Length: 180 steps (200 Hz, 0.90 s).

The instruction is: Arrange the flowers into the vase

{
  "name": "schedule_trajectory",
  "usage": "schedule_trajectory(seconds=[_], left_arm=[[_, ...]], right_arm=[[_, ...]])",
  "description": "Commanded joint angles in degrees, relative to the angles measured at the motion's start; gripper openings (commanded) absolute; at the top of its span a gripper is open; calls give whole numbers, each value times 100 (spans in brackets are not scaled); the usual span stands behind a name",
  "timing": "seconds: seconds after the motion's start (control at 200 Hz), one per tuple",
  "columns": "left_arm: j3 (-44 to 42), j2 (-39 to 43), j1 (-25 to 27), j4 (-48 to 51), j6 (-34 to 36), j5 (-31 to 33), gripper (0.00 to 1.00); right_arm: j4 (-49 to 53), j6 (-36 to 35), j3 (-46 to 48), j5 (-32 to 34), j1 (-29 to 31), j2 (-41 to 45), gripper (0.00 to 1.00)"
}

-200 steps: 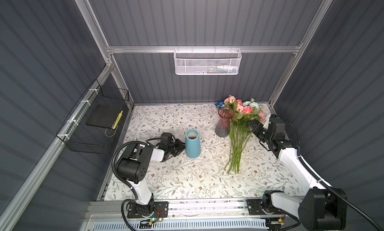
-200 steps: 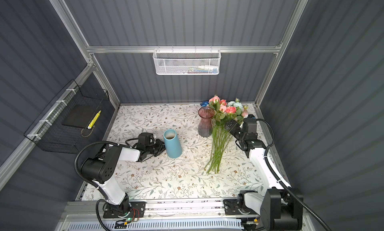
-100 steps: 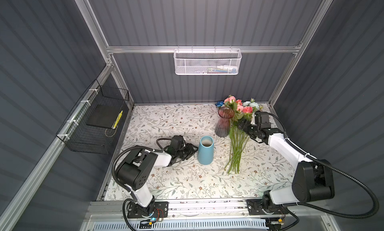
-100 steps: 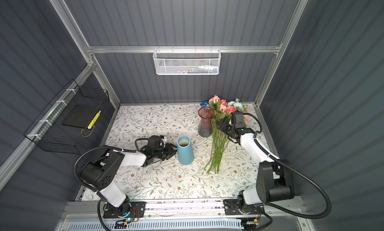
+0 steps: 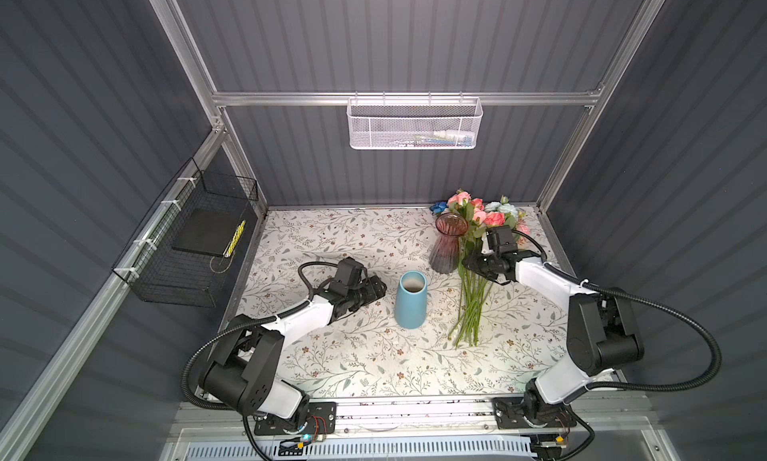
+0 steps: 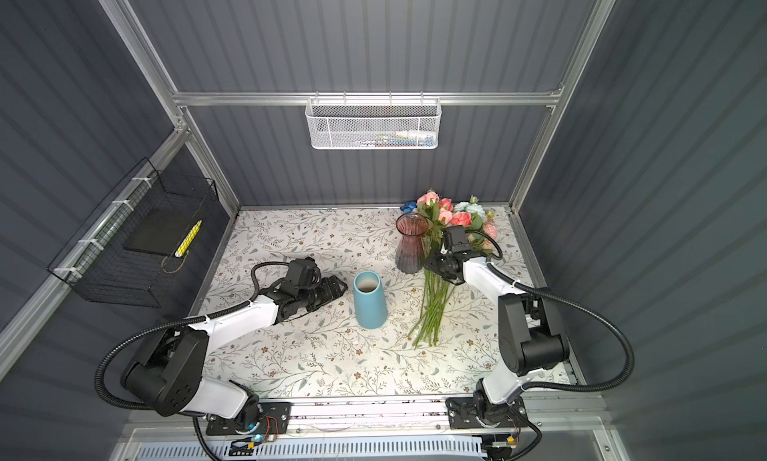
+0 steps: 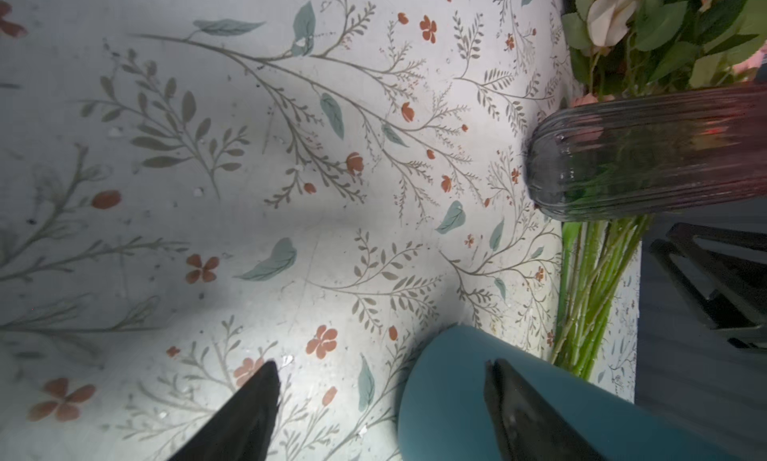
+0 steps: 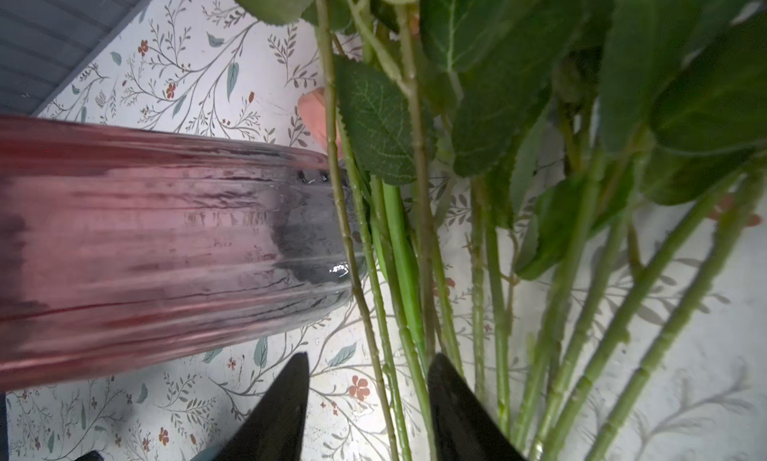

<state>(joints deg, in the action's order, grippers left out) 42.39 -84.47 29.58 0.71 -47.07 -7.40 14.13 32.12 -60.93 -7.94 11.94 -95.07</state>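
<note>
On the desk (image 5: 332, 239) with the leafy cloth, a blue vase (image 5: 411, 301) stands up straight near the middle. A pink glass vase (image 5: 446, 249) stands behind it, a bit to the right.

The flowers (image 5: 471, 309) lie flat on the desk just beside the glass vase, on its right side. Their pink, peach and pale blue heads are in the back corner. Their long green stems point to the front. The flowers are not in a vase yet.

The left fingers (image 7: 249, 417) are low down on the left side of the blue vase, very near it. They are wide apart and hold nothing.

The right fingers (image 8: 282, 413) are low down at the stems, close to the bottom of the glass vase. They are partly apart. A few thin stems run between them, but the fingers are not squeezing the stems.
</note>
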Motion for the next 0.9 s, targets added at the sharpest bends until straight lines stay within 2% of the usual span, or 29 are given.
schedule_trajectory(seconds=[0.0, 0.185, 0.39, 0.625, 0.895], left_arm=[[105, 101, -47, 389, 196, 142, 81], [95, 229, -157, 556, 260, 160, 81], [53, 382, -260, 665, 268, 143, 81], [41, 423, -321, 643, 268, 92, 81], [33, 565, -477, 663, 273, -14, 81]], right_arm=[[-13, -81, -232, -116, 2, -274, 46], [-24, -25, -513, -117, 10, -643, 40], [475, 18, -948, 440, 10, -925, 33], [1010, -206, -1648, 699, 379, -1279, 37], [850, -119, -1661, 489, 569, -1369, 40]])
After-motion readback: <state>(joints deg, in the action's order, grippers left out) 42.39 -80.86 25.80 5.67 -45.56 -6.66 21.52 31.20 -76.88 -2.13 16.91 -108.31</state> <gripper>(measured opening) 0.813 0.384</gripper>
